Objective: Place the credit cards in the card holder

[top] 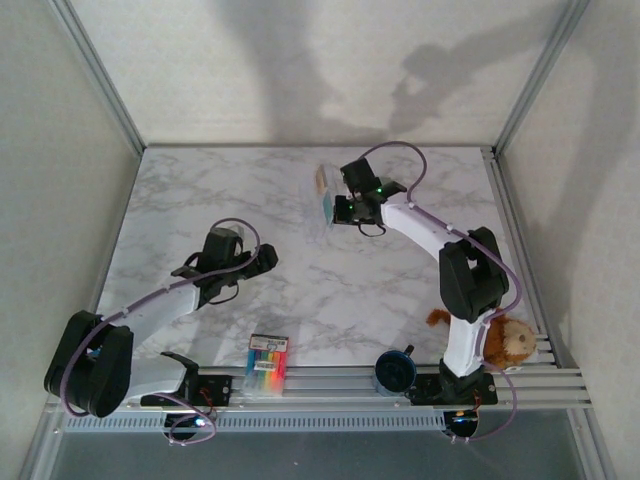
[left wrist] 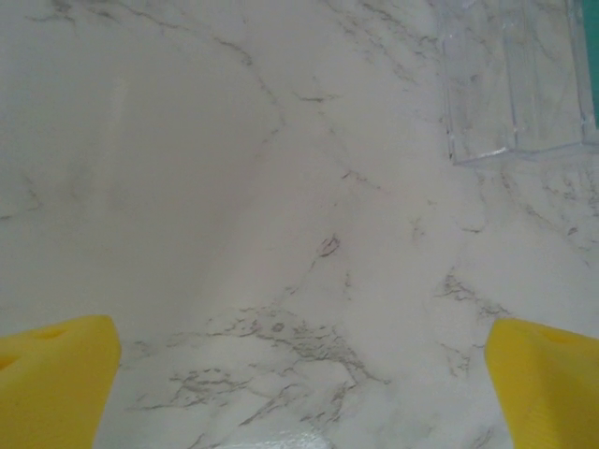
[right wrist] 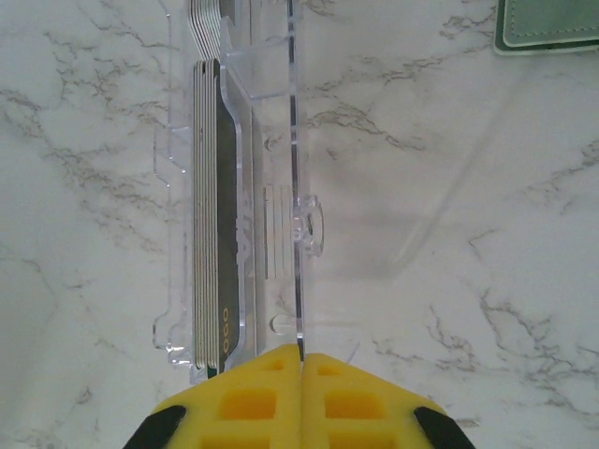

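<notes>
Right claw point(right wrist: 301, 360) first: my yellow fingers point(right wrist: 271, 369) are pressed together at the bottom of the wrist view. The thin edge of a clear case point(right wrist: 295, 140) runs straight down into the seam between them, so I'm pinching that clear wall. Just left of the wall, inside the case, a stack of cards point(right wrist: 208, 215) stands on edge. Their pale edges are packed tight, and a dark face with gold letters sits on the side nearest the wall. The marbled counter point(right wrist: 449, 281) lies beneath; whether the case rests flat on it, I cannot tell. In the top right corner a grey-green corner of the wallet point(right wrist: 547, 23) lies flat, well apart from the case.

From overhead, the right claw point(top: 338, 210) sits just above centre, right against the case, with teal and tan showing inside it.

Over to the left claw point(left wrist: 299, 383): it's spread wide, one yellow finger in the lower left corner and the other in the lower right, with marble showing between them. A corner of the case point(left wrist: 515, 84) sits in the upper right of that view, with a teal sliver at the right edge. Overhead, the left claw point(top: 262, 258) is left of centre, well apart from the case.

Along the bottom edge there's a pack of markers point(top: 268, 363) and a blue round thing point(top: 395, 370). A plush toy point(top: 510, 340) sits at the lower right, beside my right arm.
</notes>
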`<state>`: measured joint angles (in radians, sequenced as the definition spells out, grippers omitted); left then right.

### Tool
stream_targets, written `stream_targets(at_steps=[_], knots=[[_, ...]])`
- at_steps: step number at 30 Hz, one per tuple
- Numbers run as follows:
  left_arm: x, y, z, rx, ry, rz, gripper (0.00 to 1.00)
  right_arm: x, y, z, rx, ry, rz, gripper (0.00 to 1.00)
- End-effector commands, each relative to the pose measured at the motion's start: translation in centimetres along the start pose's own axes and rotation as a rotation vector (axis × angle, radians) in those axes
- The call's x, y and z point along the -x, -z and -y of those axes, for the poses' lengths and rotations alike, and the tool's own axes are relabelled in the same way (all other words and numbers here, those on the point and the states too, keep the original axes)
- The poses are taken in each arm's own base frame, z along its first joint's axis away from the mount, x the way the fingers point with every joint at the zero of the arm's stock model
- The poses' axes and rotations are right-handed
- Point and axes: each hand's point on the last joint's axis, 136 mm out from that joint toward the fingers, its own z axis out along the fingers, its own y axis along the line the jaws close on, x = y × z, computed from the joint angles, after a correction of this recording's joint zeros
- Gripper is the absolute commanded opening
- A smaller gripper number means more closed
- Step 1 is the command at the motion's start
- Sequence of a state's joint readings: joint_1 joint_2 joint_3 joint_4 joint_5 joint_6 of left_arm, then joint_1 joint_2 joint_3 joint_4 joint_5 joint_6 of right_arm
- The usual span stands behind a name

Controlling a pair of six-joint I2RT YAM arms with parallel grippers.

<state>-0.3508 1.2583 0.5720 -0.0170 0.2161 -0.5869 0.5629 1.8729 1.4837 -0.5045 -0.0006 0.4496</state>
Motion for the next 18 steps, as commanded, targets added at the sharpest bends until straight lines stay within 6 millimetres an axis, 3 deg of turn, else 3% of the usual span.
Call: stream_targets(at_steps=[1, 8, 18], knots=[[1.6, 0.1, 1.9, -0.047, 0.011, 0.044, 1.00, 0.4, 2.3, 0.2, -0.007, 0.049, 0.019, 0.00], [1.0, 0.0, 1.9, -0.054, 0.029, 0.041, 1.00, -0.7, 3.3, 2.2, -0.032, 0.116, 0.017, 0.00], [1.6, 0.5, 2.6, -0.062, 0.019, 0.052, 1.00, -1.3, 2.3, 3.8, -0.034, 0.223, -0.042, 0.00]])
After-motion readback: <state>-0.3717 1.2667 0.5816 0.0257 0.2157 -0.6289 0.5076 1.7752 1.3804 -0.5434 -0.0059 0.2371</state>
